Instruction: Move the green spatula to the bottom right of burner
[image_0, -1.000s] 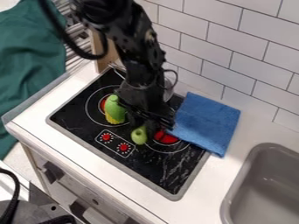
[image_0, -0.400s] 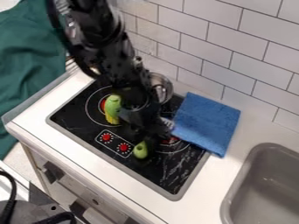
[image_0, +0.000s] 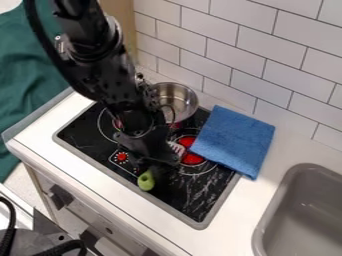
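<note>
The black gripper (image_0: 157, 166) hangs over the front middle of the stove, shut on the green spatula (image_0: 145, 181). Only the spatula's light green handle end with its hole sticks out, on the front side of the gripper; the rest is hidden behind the gripper. The right burner (image_0: 192, 159), with its red centre, lies just right of the gripper. The handle end is to the lower left of that burner, near the control panel. Whether the spatula touches the stovetop I cannot tell.
A metal pot (image_0: 175, 100) stands at the stove's back edge. A blue cloth (image_0: 234, 141) overlaps the stove's right edge, beside the right burner. The grey sink (image_0: 308, 210) is at the lower right, and the tiled wall (image_0: 267, 60) runs behind.
My gripper has come toward the stove's front edge, and the spatula's handle end has moved with it, down and slightly left. The arm now covers the green and yellow object; more of the pot shows.
</note>
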